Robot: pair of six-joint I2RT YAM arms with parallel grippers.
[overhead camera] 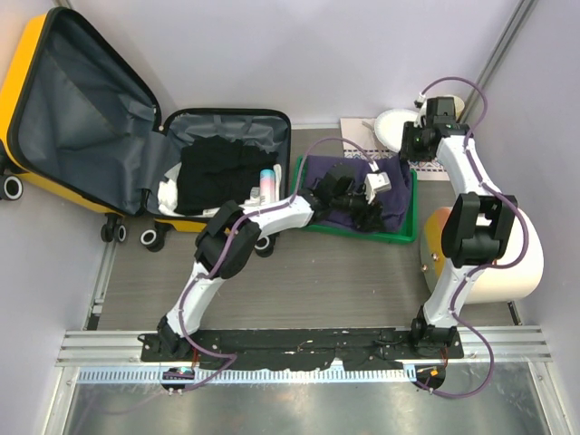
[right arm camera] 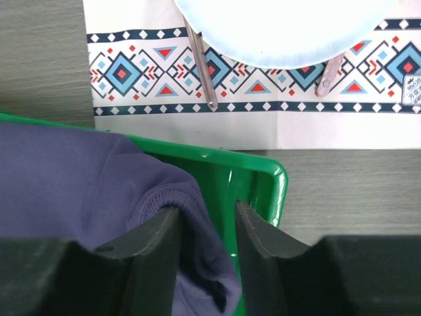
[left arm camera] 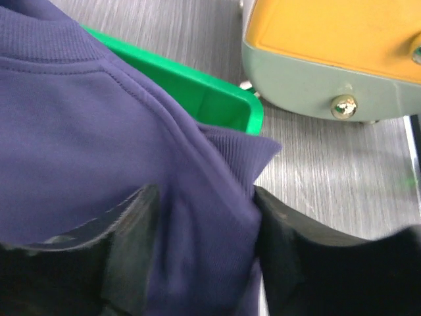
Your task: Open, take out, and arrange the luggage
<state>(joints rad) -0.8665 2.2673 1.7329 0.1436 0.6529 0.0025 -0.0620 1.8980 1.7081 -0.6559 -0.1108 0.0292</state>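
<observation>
Pose, left arm: ran low from its base, folded at the elbow, stretched rightward over the near side of the green tray [overhead camera: 399, 237], with the left gripper [overhead camera: 373, 216] down on the purple garment [overhead camera: 399, 204]. Right arm: rose from its base beside the cream cylinder [overhead camera: 521, 263], doubled back at the elbow, hung the right gripper [overhead camera: 405, 161] at the tray's far right corner. Left gripper [left arm camera: 204, 217], by its wrist view: stood partly spread astride a smooth fold of the garment [left arm camera: 79, 131], ribbed hem touching one finger [left arm camera: 283, 230], no pinch evident. Right gripper [right arm camera: 207, 230]: stood narrowly parted, garment [right arm camera: 66, 171] hem against one finger [right arm camera: 154, 247], bare tray [right arm camera: 263, 178] wall showing before the other; gripped nothing. From above, could not read either jaw gap. From the left wrist alone: shiny stud [left arm camera: 343, 105] on the cylinder's [left arm camera: 329, 33] rim, just past the tray [left arm camera: 197, 92] corner. From the right wrist alone: diamond pattern of the mat [right arm camera: 197, 125] under the white plate [right arm camera: 283, 26]. From above alone: luggage [overhead camera: 82, 118], lay open at the table's [overhead camera: 317, 281] far left, lid thrown back, dark clothes [overhead camera: 213, 172] in the base, well apart from both grippers.
</observation>
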